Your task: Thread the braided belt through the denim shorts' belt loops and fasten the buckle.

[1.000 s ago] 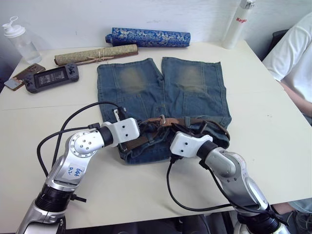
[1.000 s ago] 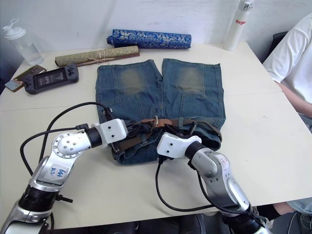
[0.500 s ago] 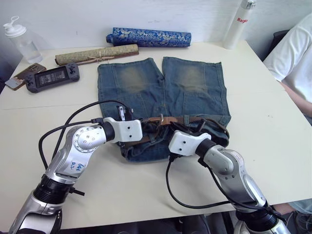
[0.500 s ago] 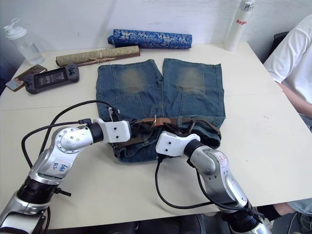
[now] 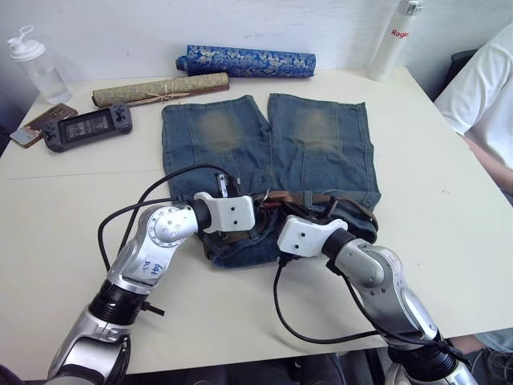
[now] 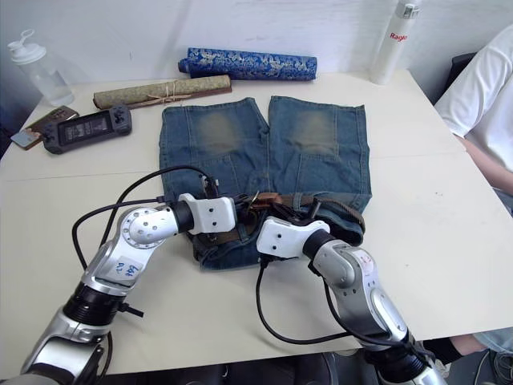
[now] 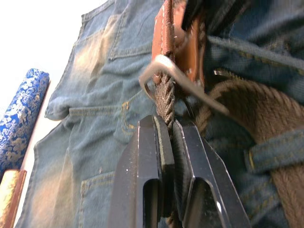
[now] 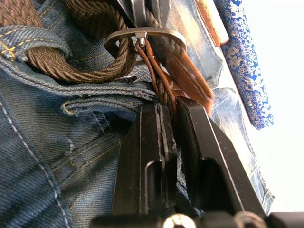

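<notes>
Lying along the waistband of the denim shorts (image 5: pixel 264 152), the braided belt (image 7: pixel 165 102) is pinched in both grippers beside the buckle (image 7: pixel 175 78).

The left gripper (image 7: pixel 167 142) clamps the woven strap; the right gripper (image 8: pixel 170 124) clamps its leather end. Both forearms angle inward over the table (image 5: pixel 449 208), leaving the waistband's middle in view between the grippers.

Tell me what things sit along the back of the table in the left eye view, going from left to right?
Clear plastic bottle → phone → black game console → tan rolled mat → blue patterned fabric roll → white bottle.
</notes>
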`<act>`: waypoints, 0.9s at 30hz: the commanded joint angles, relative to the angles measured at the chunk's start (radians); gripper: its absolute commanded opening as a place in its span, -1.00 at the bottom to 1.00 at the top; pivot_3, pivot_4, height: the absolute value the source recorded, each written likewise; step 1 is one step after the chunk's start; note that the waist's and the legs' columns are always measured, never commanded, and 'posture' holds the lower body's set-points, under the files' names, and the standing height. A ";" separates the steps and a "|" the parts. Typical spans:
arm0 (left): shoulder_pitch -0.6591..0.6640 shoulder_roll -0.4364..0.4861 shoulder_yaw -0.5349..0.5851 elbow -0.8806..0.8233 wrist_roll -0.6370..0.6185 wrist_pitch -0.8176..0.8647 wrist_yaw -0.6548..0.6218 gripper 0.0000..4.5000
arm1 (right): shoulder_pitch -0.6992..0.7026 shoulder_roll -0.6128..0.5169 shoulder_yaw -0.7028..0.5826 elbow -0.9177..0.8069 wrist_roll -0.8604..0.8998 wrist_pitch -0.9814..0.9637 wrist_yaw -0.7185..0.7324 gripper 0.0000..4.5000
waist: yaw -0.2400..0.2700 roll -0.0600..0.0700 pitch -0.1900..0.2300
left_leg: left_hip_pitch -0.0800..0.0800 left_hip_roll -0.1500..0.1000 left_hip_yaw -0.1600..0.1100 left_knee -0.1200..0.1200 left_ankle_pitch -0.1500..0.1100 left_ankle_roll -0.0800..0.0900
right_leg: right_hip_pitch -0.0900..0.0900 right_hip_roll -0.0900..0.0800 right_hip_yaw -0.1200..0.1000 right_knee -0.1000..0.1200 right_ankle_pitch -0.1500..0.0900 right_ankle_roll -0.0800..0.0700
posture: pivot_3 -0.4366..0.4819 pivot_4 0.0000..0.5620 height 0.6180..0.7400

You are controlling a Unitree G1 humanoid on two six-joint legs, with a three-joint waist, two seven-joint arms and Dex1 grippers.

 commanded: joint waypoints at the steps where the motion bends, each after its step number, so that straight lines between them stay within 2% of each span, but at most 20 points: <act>1: -0.032 -0.082 -0.018 0.024 -0.063 0.040 0.005 -1.00 | 0.008 0.006 0.027 -0.051 0.020 -0.030 0.024 -0.99 | 0.002 0.000 0.000 | 0.000 0.000 0.000 0.000 0.000 0.000 | 0.000 0.000 0.000 0.000 0.000 0.000 | -0.05 -0.47 -0.55; 9: -0.028 -0.114 -0.047 0.076 -0.124 0.020 -0.095 -1.00 | 0.090 0.029 -0.017 -0.128 0.093 0.147 0.117 -0.99 | 0.001 0.000 0.000 | 0.000 0.000 0.000 0.000 0.000 0.000 | 0.000 0.000 0.000 0.000 0.000 0.000 | -0.05 -0.47 -0.55; 11: -0.033 -0.121 -0.048 0.091 -0.136 0.024 -0.105 -1.00 | 0.104 0.040 -0.036 -0.159 0.100 0.191 0.119 -0.58 | 0.002 0.000 0.000 | 0.000 0.000 0.000 0.000 0.000 0.000 | 0.000 0.000 0.000 -0.001 0.000 0.000 | -0.05 -0.47 -0.55; 12: -0.036 -0.123 -0.048 0.100 -0.137 0.021 -0.106 -1.00 | 0.109 0.048 -0.046 -0.174 0.104 0.216 0.117 -0.43 | 0.004 0.000 0.000 | 0.000 0.000 0.000 0.000 0.000 0.000 | 0.001 0.000 0.000 -0.001 0.000 0.000 | -0.05 -0.47 -0.55; 14: -0.041 -0.127 -0.049 0.114 -0.144 0.021 -0.110 -1.00 | 0.116 0.062 -0.074 -0.220 0.111 0.279 0.116 0.12 | 0.004 0.000 0.000 | 0.000 0.000 0.000 0.000 0.000 0.000 | 0.001 0.000 0.000 -0.001 0.000 0.000 | -0.05 -0.47 -0.55; 15: -0.041 -0.129 -0.051 0.118 -0.145 0.020 -0.113 -1.00 | 0.129 0.061 -0.100 -0.258 0.126 0.324 0.133 0.29 | 0.004 0.000 0.000 | 0.000 0.000 0.000 0.000 0.000 0.000 | 0.001 0.000 0.000 -0.001 0.000 0.000 | -0.05 -0.47 -0.55; 16: -0.040 -0.129 -0.053 0.119 -0.145 0.019 -0.116 -1.00 | 0.144 0.058 -0.127 -0.293 0.140 0.360 0.147 0.36 | 0.006 0.000 0.000 | 0.000 0.000 0.000 0.000 0.000 0.000 | 0.001 0.000 0.000 -0.001 0.000 0.000 | -0.05 -0.47 -0.55; 18: -0.039 -0.131 -0.056 0.121 -0.147 0.019 -0.118 -1.00 | 0.161 0.057 -0.180 -0.354 0.175 0.430 0.167 0.74 | 0.013 0.000 0.000 | 0.000 0.000 0.000 0.000 0.000 0.000 | 0.001 0.000 0.000 -0.001 0.000 0.000 | -0.05 -0.47 -0.55; 23: -0.042 -0.134 -0.062 0.133 -0.152 0.017 -0.120 -1.00 | 0.113 0.006 -0.321 -0.466 0.288 0.549 0.230 0.74 | 0.018 0.000 0.000 | 0.001 0.000 0.000 0.000 0.000 0.000 | 0.001 0.000 0.000 -0.002 0.000 0.000 | -0.05 -0.47 -0.55; 27: -0.043 -0.135 -0.069 0.140 -0.152 0.010 -0.117 -1.00 | 0.012 -0.050 -0.337 -0.419 0.321 0.501 0.211 0.74 | 0.017 0.000 0.000 | 0.001 0.000 0.000 0.000 0.000 0.000 | 0.002 0.000 0.000 -0.002 0.000 0.000 | -0.05 -0.47 -0.55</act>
